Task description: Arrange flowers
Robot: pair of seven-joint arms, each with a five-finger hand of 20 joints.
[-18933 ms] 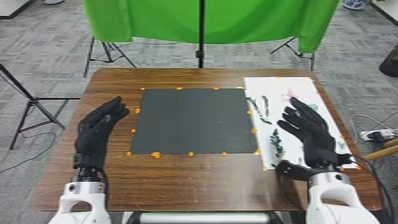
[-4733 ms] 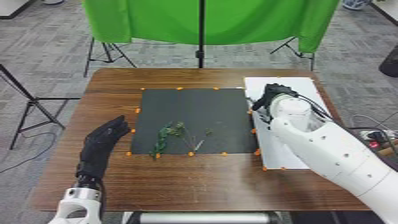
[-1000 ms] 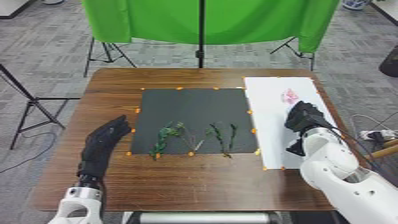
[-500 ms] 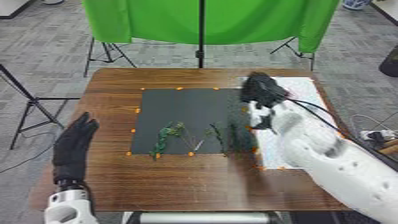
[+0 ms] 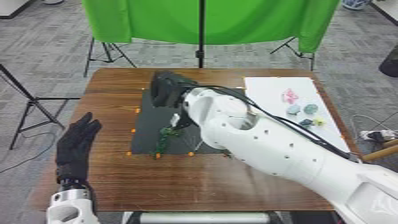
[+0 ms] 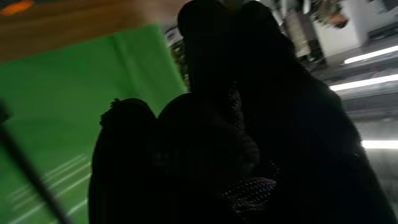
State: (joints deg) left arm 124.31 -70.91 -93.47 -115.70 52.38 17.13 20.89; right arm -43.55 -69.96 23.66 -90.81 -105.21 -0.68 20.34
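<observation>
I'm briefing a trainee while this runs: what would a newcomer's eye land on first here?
Probably the white right arm slanting in from the lower right, its black-gloved hand at the dark mat's far edge. Next, the vivid green cloth beyond the table, then the small pink piece on the white sheet at right.

dark mat (image 5: 149,120) partly hidden, stems (image 5: 227,155) partly behind right arm (image 5: 284,155), green cloth (image 5: 142,20) cut off

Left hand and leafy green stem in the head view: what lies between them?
Brown tabletop, then orange marks and a strip of dark mat.
</observation>
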